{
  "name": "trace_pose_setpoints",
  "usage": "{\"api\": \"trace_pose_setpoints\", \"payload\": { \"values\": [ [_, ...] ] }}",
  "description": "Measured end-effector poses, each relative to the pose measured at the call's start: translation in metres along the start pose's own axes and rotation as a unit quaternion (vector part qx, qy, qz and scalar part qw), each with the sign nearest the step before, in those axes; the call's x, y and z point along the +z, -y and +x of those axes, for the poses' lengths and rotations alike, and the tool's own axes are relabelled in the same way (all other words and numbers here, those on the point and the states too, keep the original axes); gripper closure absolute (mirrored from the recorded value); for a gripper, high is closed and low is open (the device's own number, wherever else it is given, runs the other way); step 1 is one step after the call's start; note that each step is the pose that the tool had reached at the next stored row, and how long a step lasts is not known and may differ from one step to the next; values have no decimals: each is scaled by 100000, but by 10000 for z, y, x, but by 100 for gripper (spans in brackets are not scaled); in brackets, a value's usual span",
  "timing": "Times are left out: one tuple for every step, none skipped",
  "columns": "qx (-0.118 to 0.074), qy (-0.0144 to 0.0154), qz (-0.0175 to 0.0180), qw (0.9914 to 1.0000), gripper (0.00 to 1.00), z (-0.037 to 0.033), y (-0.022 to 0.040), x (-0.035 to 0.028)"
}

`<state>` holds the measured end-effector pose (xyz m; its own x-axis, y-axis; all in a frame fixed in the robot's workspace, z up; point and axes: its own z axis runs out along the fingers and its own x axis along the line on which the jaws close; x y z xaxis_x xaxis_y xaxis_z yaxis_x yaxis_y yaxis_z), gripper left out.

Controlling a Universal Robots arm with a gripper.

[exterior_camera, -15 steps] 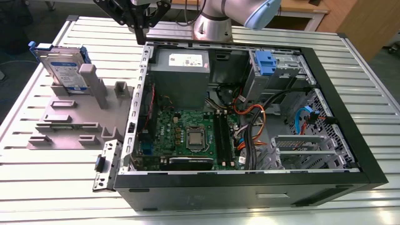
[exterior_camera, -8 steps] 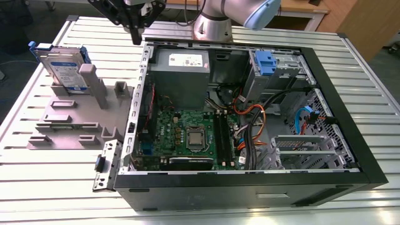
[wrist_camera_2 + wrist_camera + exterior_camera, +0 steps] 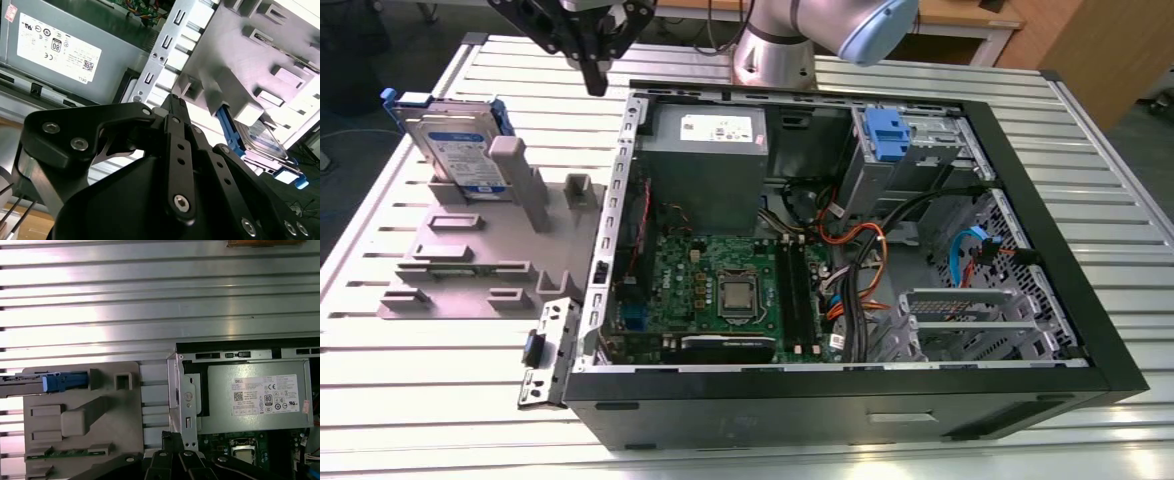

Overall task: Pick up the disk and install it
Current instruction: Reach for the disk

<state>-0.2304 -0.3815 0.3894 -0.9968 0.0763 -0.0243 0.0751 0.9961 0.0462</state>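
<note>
1. The disk (image 3: 458,150) is silver-grey, with a white-and-blue label and blue rails.
2. The gripper (image 3: 596,85) is black.
3. The table (image 3: 400,390) is silvery with parallel ribs.
4. The power supply (image 3: 707,165) is grey, white-labelled.
5. The motherboard (image 3: 700,270) is green.

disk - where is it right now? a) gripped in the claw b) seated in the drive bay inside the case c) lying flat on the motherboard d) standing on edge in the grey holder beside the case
d: the disk stands on edge in the grey holder, on the exterior view's left of the case, and the claw hangs apart from it, holding nothing.
</note>
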Motion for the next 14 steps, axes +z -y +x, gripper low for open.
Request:
{"api": "trace_pose_setpoints", "payload": {
  "values": [
    [1,0,0,100000,89,14,0,0],
    [0,0,3,100000,89,29,-1,1],
    [-3,2,0,100000,89,37,-7,2],
    [-3,-1,4,100000,89,40,-16,2],
    [-3,-1,5,100000,89,42,-26,3],
    [-2,-3,4,100000,89,43,-36,4],
    [-3,0,0,100000,89,43,-47,5],
    [-1,0,5,100000,89,45,-62,6],
    [2,-1,5,100000,89,46,-73,6],
    [1,0,4,100000,89,46,-78,7],
    [-3,1,2,100000,89,46,-78,7],
    [-7,-1,-1,100000,89,46,-79,7],
    [-7,0,-4,100000,89,46,-79,7],
    [-3,-1,-3,100000,89,46,-79,7]
  ]
}}
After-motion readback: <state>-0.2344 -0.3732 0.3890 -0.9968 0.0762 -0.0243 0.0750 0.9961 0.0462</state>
